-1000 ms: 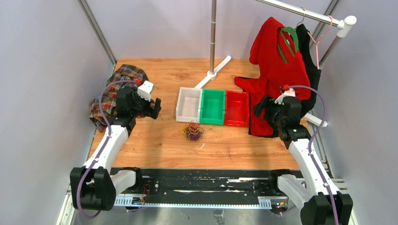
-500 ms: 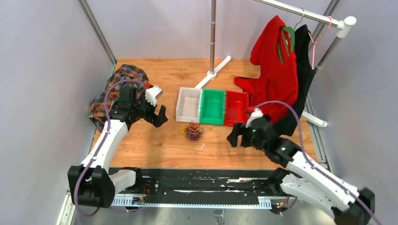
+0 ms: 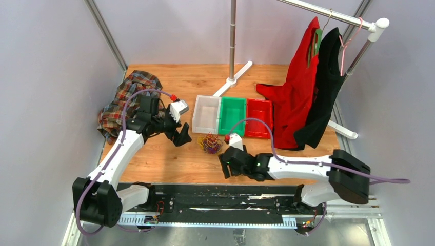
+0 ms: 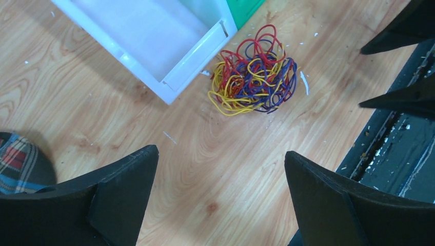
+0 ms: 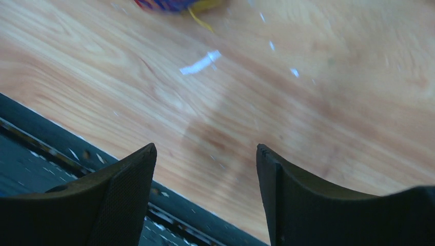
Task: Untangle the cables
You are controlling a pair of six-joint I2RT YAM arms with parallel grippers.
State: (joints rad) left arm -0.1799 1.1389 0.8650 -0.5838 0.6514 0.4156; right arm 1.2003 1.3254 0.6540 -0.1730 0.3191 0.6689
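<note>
Bright even light, blurry right-wrist view.

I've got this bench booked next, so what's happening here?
Two robot arms are set to untangle the cables, a red, yellow and purple bunch lying on the table just in front of the white bin. Nothing is gripped yet. The left claw hovers open to the bunch's left. The right claw is open low over the wood on the near side, apart from the bunch.
</note>
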